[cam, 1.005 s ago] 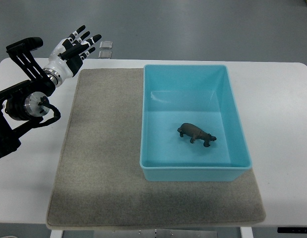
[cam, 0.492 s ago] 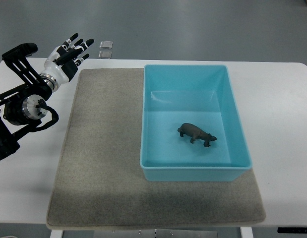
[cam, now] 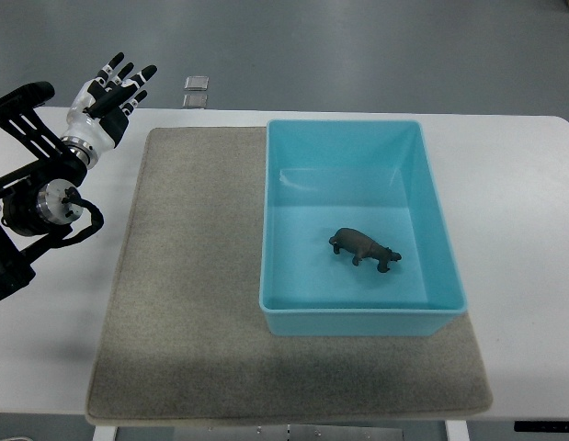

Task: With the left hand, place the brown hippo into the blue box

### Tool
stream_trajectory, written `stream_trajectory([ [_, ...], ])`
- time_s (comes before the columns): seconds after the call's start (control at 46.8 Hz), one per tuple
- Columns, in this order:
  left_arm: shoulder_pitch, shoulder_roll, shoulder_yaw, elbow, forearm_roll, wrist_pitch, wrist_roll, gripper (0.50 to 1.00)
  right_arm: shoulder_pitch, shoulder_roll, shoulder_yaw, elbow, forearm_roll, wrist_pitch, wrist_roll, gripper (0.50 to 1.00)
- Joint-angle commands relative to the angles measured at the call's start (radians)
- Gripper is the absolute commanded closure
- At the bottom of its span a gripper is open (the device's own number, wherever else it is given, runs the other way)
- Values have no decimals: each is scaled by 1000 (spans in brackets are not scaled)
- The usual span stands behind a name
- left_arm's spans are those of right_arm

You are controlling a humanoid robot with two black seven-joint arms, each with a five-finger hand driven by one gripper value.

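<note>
The brown hippo (cam: 364, 248) stands on the floor of the blue box (cam: 436, 220), near its middle and toward the front wall. My left hand (cam: 111, 95) is far off at the table's back left corner, fingers spread and holding nothing. Its black arm comes in from the left edge. The right arm does not show.
The blue box rests on a grey mat (cam: 187, 294) that covers most of the white table (cam: 528, 239). Two small square tiles (cam: 196, 90) lie on the floor beyond the table's back edge.
My left hand has drawn back to the left and slightly away, off the mat's corner. The hippo and box have not moved.
</note>
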Motion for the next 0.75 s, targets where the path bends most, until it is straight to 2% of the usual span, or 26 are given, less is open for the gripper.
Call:
stream_trajectory([
  [0.0, 0, -2, -1, -1, 2, 4, 0, 504, 0, 0, 0, 0, -1, 1, 0, 564],
  [0.727, 5, -20, 0, 2, 4, 9, -21, 501, 0, 0, -3, 6, -7, 2, 0, 564],
])
